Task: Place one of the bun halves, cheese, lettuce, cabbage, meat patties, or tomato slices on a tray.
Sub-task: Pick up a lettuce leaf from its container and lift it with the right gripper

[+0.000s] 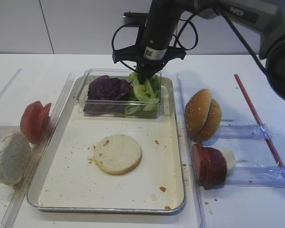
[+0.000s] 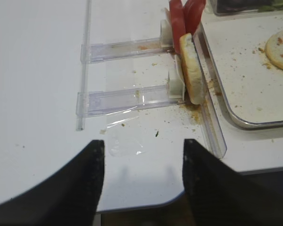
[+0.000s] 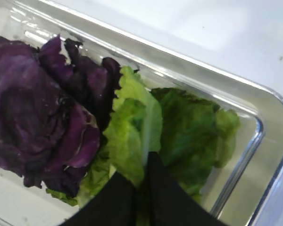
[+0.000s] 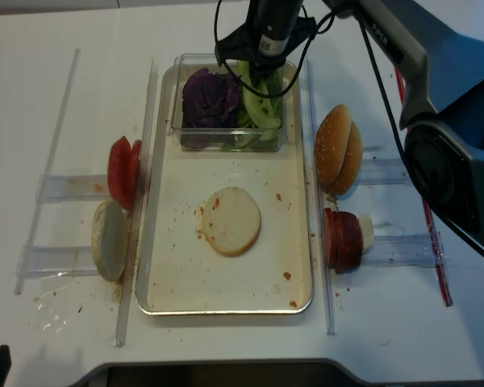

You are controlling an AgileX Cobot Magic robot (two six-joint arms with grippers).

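My right gripper [image 1: 143, 76] reaches down into the clear plastic box [image 1: 121, 112] at the back of the tray [image 1: 71, 183]. Its black fingers [image 3: 162, 193] are shut on a pale green lettuce [image 3: 132, 127] leaf, pinched between the tips. Purple cabbage [image 3: 33, 108] lies just left of the leaf, and darker green leaves [image 3: 188, 136] lie to its right. A flat pale bun half [image 1: 117, 154] rests in the middle of the tray. My left gripper [image 2: 144, 153] hovers open over the bare table near its front left edge, holding nothing.
Left of the tray, tomato slices [image 1: 34, 121] and a pale bun disc [image 1: 10, 157] stand on edge in clear racks. On the right are sesame bun halves [image 1: 203, 114], meat patties [image 1: 209, 165] and cheese [image 1: 229, 158]. A red rod [image 1: 263, 128] lies far right.
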